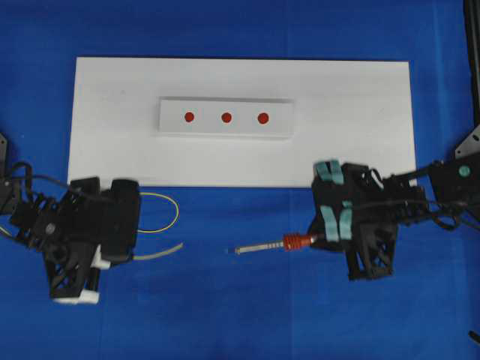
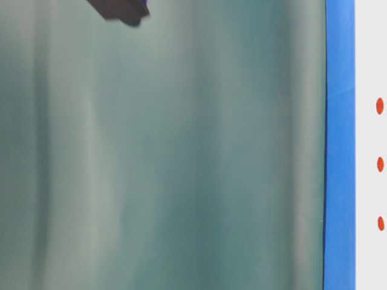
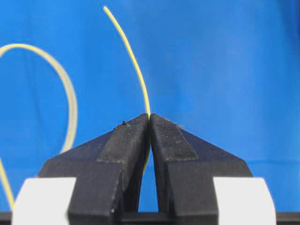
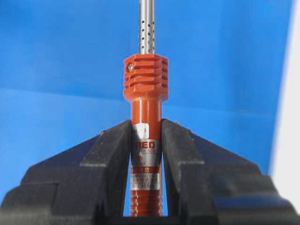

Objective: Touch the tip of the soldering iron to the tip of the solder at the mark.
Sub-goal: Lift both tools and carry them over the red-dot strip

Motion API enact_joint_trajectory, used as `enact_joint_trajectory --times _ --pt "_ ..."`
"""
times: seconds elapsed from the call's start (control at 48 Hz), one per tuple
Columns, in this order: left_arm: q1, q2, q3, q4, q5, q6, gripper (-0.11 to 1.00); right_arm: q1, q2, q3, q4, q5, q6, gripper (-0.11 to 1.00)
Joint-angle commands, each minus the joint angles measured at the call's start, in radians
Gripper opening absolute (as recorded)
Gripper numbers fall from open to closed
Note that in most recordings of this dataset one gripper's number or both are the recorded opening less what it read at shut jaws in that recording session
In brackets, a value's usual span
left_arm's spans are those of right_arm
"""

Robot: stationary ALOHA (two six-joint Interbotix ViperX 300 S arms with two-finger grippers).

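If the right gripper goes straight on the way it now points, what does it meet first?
Probably the solder. The right gripper holds the soldering iron pointing toward it, with only blue cloth between; height is unclear.

I count two grippers of mine: my left gripper [image 3: 149, 123], with its two fingers pinched on one solder [image 3: 132, 61] wire, and my right gripper [image 4: 146, 136], with its two fingers clamped on one soldering iron [image 4: 146, 117]. There is one white board [image 1: 105, 142] on the blue cloth, and on it one small white block [image 1: 225, 129]. That block carries three red marks [image 1: 226, 117] in a row. In the overhead view I see one yellow loop of the solder and one pale free end beside it.
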Motion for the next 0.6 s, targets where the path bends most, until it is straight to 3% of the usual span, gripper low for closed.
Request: enact_joint_trajectory --times 0.0,0.083,0.229,0.583 --pt "0.063 -0.020 -0.017 0.014 0.008 0.005 0.02 -0.052 -0.023 -0.032 -0.025 0.029 -0.003 0.07" --pt "0.126 -0.023 -0.017 0.020 0.017 0.025 0.02 -0.106 -0.025 -0.041 -0.058 0.054 -0.002 0.07" --pt "0.236 -0.025 -0.023 0.020 0.025 0.129 0.02 -0.207 -0.023 -0.058 -0.117 0.092 -0.002 0.07" --pt "0.448 -0.005 -0.052 0.017 0.025 0.316 0.02 -0.383 -0.023 -0.083 -0.187 0.158 0.000 0.07"
